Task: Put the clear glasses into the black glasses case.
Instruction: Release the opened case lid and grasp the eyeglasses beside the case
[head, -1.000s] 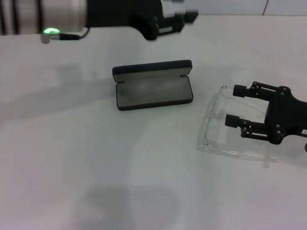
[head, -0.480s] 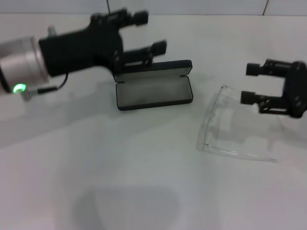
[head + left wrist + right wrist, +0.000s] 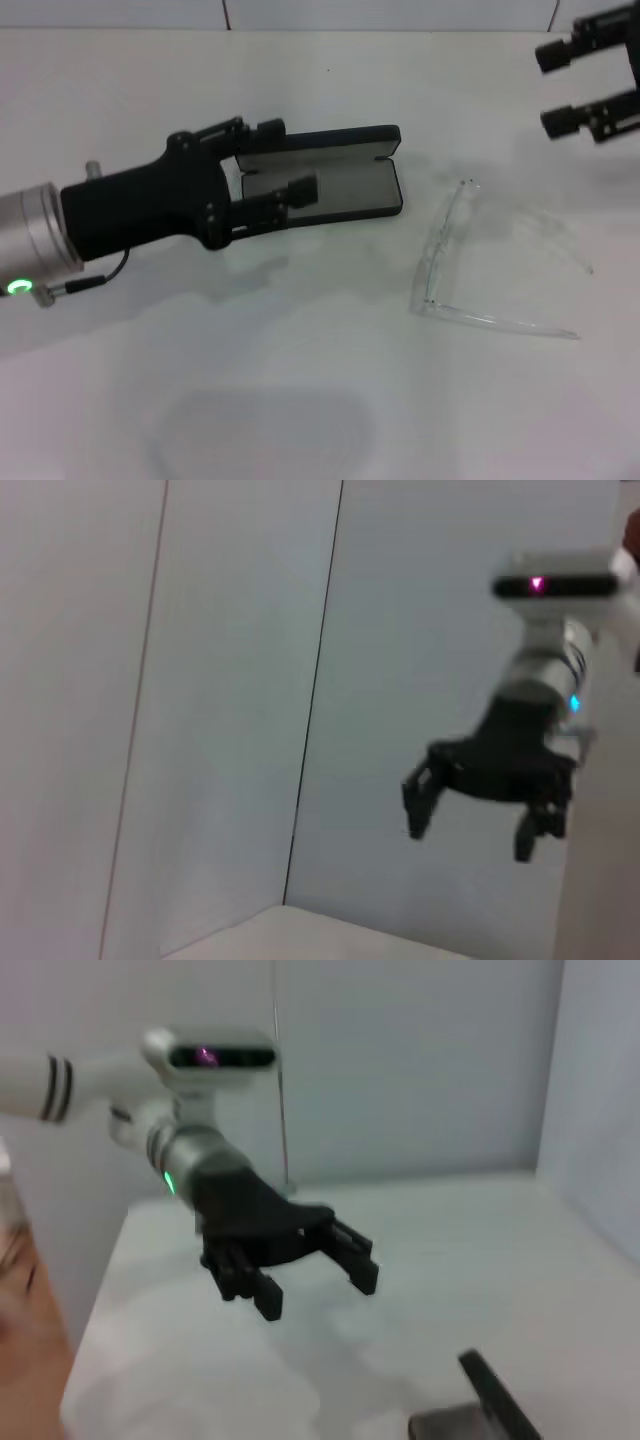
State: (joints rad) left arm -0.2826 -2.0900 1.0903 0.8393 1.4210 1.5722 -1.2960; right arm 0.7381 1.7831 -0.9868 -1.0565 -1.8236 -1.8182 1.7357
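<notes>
The clear glasses [image 3: 470, 262] lie on the white table, temple arms unfolded toward the right, with nothing touching them. To their left the black glasses case [image 3: 350, 185] lies open, its grey lining showing. My left gripper [image 3: 290, 158] is open and hovers over the case's left end, fingers pointing right. My right gripper [image 3: 553, 88] hangs open and empty at the far right, well above and behind the glasses. The left wrist view shows the right gripper [image 3: 470, 835] farther off. In the right wrist view I see the left gripper [image 3: 318, 1292] and a corner of the case [image 3: 485, 1400].
The white table [image 3: 300, 380] reaches back to a pale wall [image 3: 400, 12]. Nothing else stands on it in the head view.
My left arm swung down from behind the case and now sits over the case's left end. My right gripper rose from over the glasses to the far right, leaving them on the table.
</notes>
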